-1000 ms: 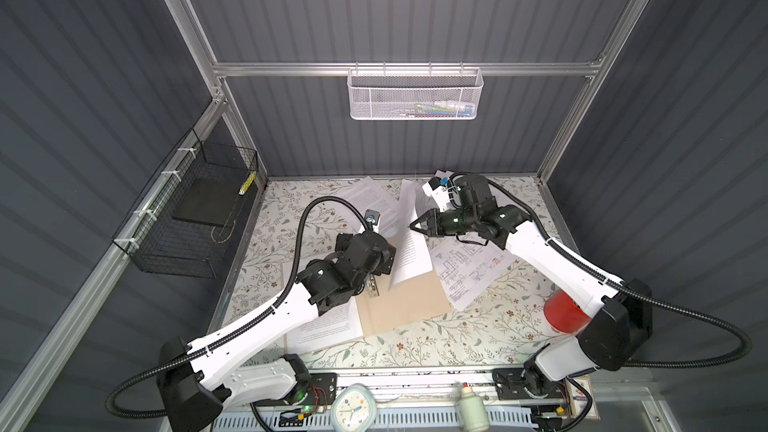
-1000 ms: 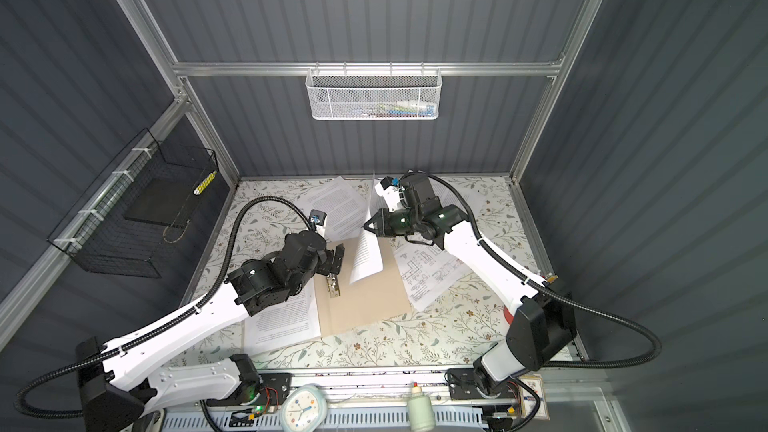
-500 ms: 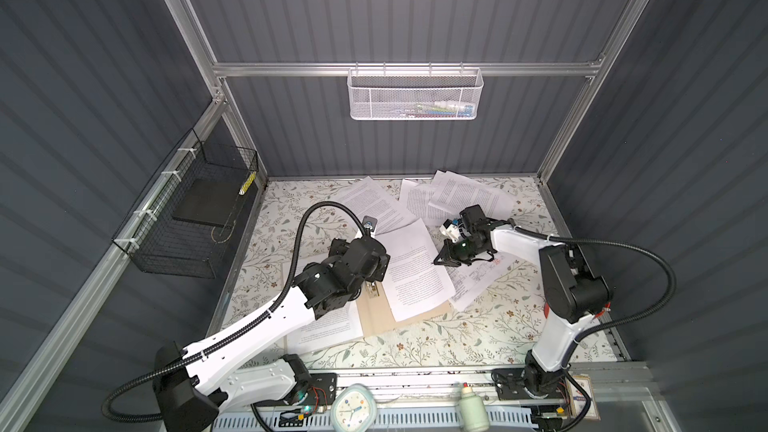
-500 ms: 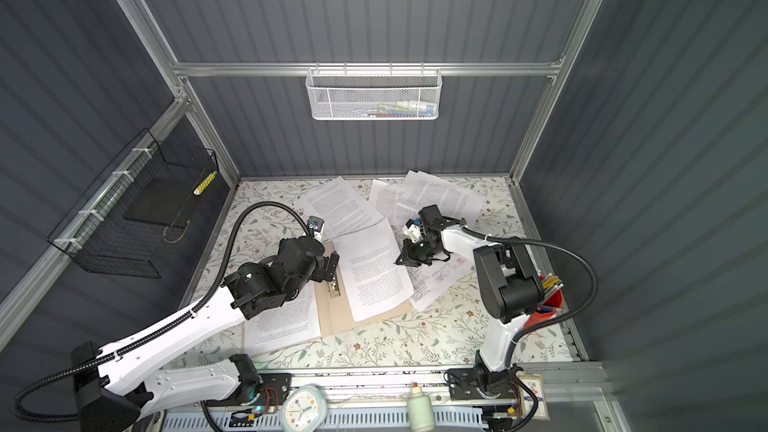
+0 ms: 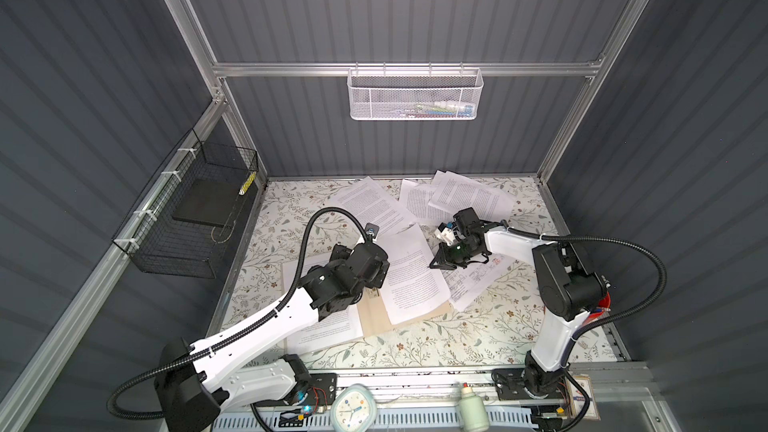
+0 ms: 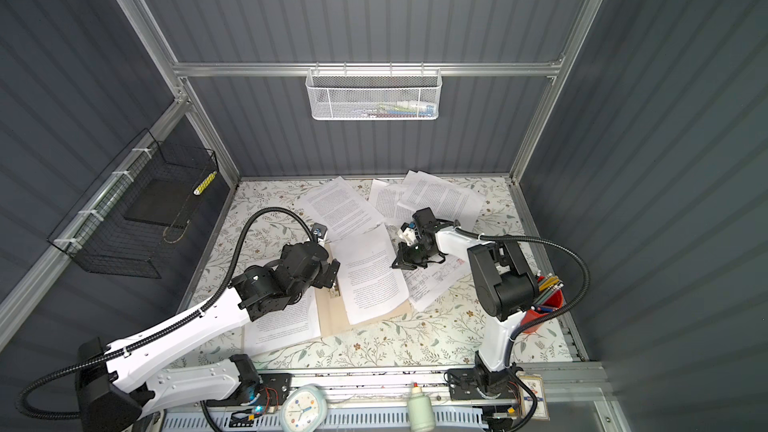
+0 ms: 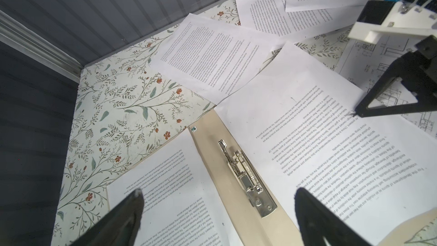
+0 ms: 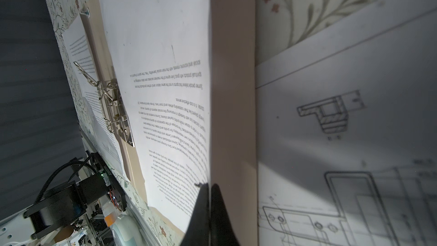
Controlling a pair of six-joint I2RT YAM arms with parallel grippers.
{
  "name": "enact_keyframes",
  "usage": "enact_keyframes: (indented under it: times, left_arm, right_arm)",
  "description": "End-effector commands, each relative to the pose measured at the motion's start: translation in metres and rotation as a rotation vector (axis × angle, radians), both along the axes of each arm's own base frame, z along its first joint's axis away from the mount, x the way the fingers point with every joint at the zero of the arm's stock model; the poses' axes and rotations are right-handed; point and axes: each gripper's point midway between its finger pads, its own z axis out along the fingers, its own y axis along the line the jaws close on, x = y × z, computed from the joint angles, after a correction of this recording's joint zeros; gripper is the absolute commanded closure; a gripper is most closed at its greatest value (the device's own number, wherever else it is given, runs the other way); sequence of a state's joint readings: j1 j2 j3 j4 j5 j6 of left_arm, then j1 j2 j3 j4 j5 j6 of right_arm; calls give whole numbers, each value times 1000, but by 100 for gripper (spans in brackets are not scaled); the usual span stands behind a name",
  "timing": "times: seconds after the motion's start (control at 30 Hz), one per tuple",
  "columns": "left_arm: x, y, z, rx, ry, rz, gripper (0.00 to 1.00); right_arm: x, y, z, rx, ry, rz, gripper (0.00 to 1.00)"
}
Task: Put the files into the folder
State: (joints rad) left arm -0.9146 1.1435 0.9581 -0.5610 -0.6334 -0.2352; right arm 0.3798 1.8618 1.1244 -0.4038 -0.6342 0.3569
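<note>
Sheet (image 5: 411, 280) on folder (image 5: 374, 318), closed right gripper (image 5: 431, 266) at its edge

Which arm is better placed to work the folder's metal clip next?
Probably left: the left gripper, open, hovers over the metal clip on the folder; the right gripper is shut at the far edge of the sheet.

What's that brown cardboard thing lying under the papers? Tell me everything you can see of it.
It is a tan cardboard folder, lying open and flat on the flowered table. A shiny metal clip runs along its spine. A printed sheet covers one half, a second sheet the other. The left pincer hangs open above the clip; the right pincer, shut, points at the printed sheet's edge.
</note>
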Motion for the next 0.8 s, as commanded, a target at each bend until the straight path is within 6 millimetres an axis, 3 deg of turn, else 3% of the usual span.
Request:
enact_keyframes:
  times: [0.0,0.33,0.53,0.77]
  left_arm:
    - [0,-4,-5,9,30,-27,0]
    - [-6,-20,-28,42,138,-101,0]
    - [-24,-34,-43,-15,262,-164,0]
    - [-40,-32,-56,-59,348,-168,0]
  right_arm:
    - [-2,9,1,40,14,2,100]
    - [-9,17,-6,56,41,-3,100]
    - [-13,20,-8,49,46,2,100]
    - [-20,23,-12,51,57,4,100]
